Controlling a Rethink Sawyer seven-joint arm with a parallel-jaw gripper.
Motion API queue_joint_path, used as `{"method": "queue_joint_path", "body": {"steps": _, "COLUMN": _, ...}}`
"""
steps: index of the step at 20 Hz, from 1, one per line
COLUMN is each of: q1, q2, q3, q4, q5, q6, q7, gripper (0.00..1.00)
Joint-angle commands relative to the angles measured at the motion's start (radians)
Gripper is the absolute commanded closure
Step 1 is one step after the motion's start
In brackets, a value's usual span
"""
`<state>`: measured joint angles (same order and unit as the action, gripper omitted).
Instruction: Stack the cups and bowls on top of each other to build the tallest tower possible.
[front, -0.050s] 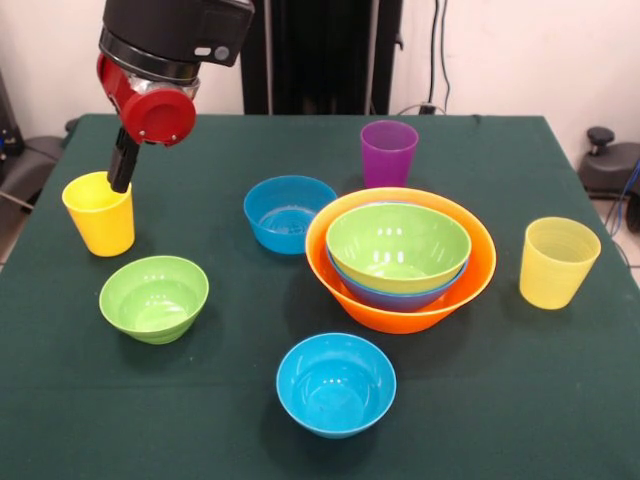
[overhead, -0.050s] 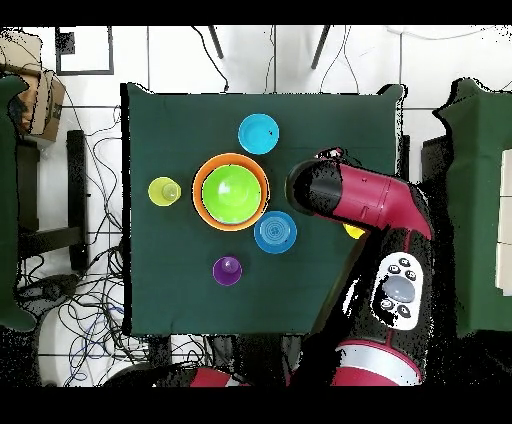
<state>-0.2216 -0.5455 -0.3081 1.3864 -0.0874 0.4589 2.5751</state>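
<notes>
The arm comes down at the far left of the front view, and the gripper hovers well above the table, nearer the front camera than the opaque yellow cup; only one dark finger shows against the rim, so I cannot tell whether the jaws are spread or pressed together. On the green bench the tower stands right of centre: the big orange bowl holds a large blue bowl (only a band of its rim and side shows), and the medium green bowl sits nested inside that. The purple cup stands upright just behind the orange bowl, near its far rim. One small blue bowl sits just left of the orange bowl, very close to it, and another small blue bowl lies nearer, in front of the tower. The small green bowl rests at near left, in front of the yellow cup. The ribbed pale yellow cup stands alone to the right of the tower. In the overhead view the arm covers most of the yellow cup.
</notes>
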Motion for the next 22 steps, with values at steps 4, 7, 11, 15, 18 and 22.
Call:
{"method": "queue_joint_path", "body": {"steps": 4, "q1": -0.013, "q2": 0.036, "q3": 0.08, "q4": 0.06, "q5": -0.039, "q6": -0.064, "q7": 0.008, "gripper": 1.0}}
{"method": "queue_joint_path", "body": {"steps": 7, "q1": -0.014, "q2": 0.032, "q3": 0.079, "q4": 0.061, "q5": -0.041, "q6": -0.06, "q7": 0.002, "gripper": 1.0}}
{"method": "queue_joint_path", "body": {"steps": 11, "q1": -0.019, "q2": 0.019, "q3": 0.08, "q4": 0.064, "q5": -0.05, "q6": -0.056, "q7": -0.016, "gripper": 1.0}}
{"method": "queue_joint_path", "body": {"steps": 15, "q1": -0.023, "q2": 0.009, "q3": 0.082, "q4": 0.064, "q5": -0.047, "q6": -0.036, "q7": -0.022, "gripper": 1.0}}
{"method": "queue_joint_path", "body": {"steps": 18, "q1": -0.031, "q2": -0.003, "q3": 0.088, "q4": 0.07, "q5": -0.046, "q6": -0.028, "q7": -0.032, "gripper": 1.0}}
{"method": "queue_joint_path", "body": {"steps": 22, "q1": -0.044, "q2": -0.031, "q3": 0.097, "q4": 0.071, "q5": -0.043, "q6": 0.003, "q7": -0.058, "gripper": 1.0}}
